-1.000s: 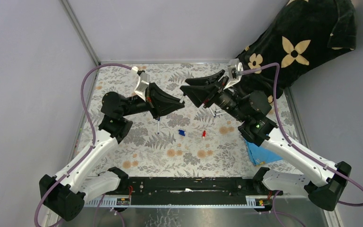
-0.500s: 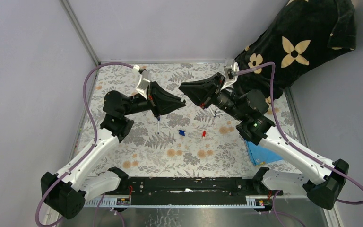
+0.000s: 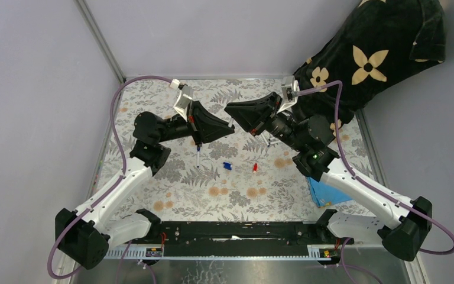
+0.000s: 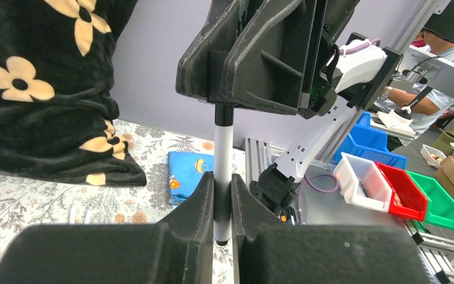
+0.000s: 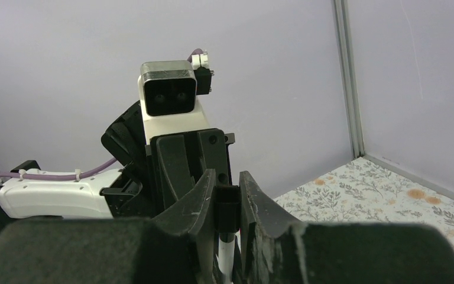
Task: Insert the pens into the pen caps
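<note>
My left pincer (image 4: 223, 182) grips a pen (image 4: 223, 148), my right pincer (image 5: 227, 184) clamps a black cap (image 5: 227, 208); insertion seems underway, needing a straight push.

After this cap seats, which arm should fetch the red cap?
Probably right: the red cap lies nearer that arm, and the right end effector grips the black cap while the left end effector holds the pen.

No readable text, label or number anywhere (nothing legible).

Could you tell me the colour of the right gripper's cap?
The cap is black; right wrist view.
</note>
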You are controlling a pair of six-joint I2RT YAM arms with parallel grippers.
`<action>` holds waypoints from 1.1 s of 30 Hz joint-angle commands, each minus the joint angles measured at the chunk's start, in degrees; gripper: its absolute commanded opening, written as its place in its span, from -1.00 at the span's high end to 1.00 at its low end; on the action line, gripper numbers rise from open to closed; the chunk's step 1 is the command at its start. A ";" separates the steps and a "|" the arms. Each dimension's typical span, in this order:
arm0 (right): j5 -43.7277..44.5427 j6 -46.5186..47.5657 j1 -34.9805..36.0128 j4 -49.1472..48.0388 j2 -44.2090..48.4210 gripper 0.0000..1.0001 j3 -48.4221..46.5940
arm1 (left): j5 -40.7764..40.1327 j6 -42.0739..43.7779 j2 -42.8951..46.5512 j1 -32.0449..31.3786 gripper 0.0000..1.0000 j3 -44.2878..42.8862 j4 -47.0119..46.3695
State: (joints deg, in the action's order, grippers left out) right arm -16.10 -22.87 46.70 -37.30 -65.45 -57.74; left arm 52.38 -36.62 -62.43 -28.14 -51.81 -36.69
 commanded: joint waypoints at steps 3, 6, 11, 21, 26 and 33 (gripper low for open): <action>-8.38 -0.46 2.39 15.75 -2.93 1.00 7.31 | -7.07 -0.53 0.94 -0.34 1.00 -3.20 -10.88; -8.00 -0.34 2.69 16.47 -2.34 1.00 8.38 | -7.26 -0.26 0.91 -0.27 1.00 -3.47 -10.36; -1.35 3.07 2.61 16.56 0.62 1.00 3.29 | -5.95 2.33 0.63 -0.33 1.00 -3.42 -4.09; 4.82 4.19 2.54 0.36 1.65 -0.02 -6.88 | -6.89 10.75 3.81 -0.34 1.00 2.09 12.20; 8.96 5.91 2.52 0.70 6.52 -0.34 -2.21 | -11.40 13.30 6.67 -0.34 1.00 4.54 18.70; 22.75 8.96 2.52 13.92 14.13 -0.43 11.18 | -30.47 15.29 9.04 -0.34 1.00 5.63 32.75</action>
State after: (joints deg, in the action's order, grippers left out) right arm -3.90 -16.19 48.84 -30.15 -54.37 -52.56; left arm 36.03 -23.79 -55.07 -28.38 -46.85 -14.11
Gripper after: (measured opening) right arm 0.711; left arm 0.156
